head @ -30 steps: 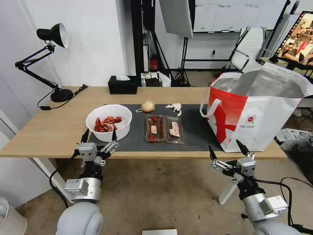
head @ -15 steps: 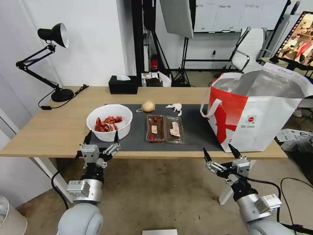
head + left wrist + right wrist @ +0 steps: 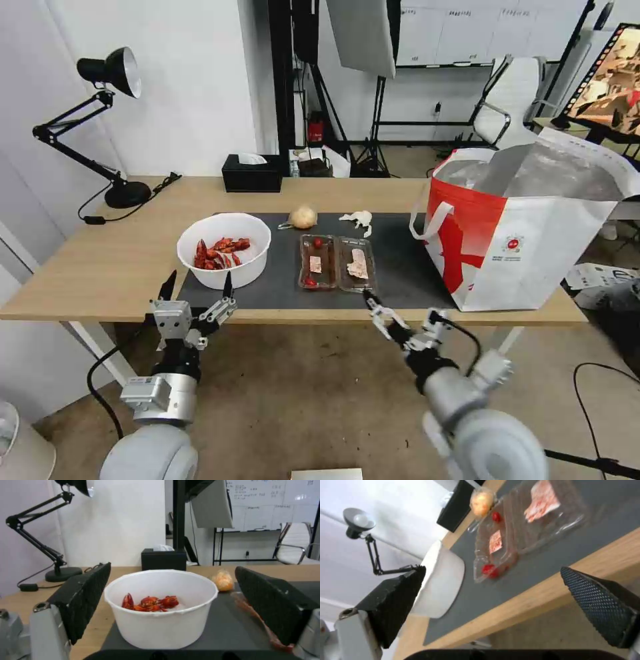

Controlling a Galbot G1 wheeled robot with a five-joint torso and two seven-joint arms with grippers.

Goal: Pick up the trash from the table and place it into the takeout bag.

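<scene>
Left gripper is hovering open before the crayfish bowl. Right gripper is hovering open, empty, before the clamshell tray.

Beyond us we see white walls, a black desk lamp, a black tissue box, a white office chair, whiteboards and bare brown floor
</scene>
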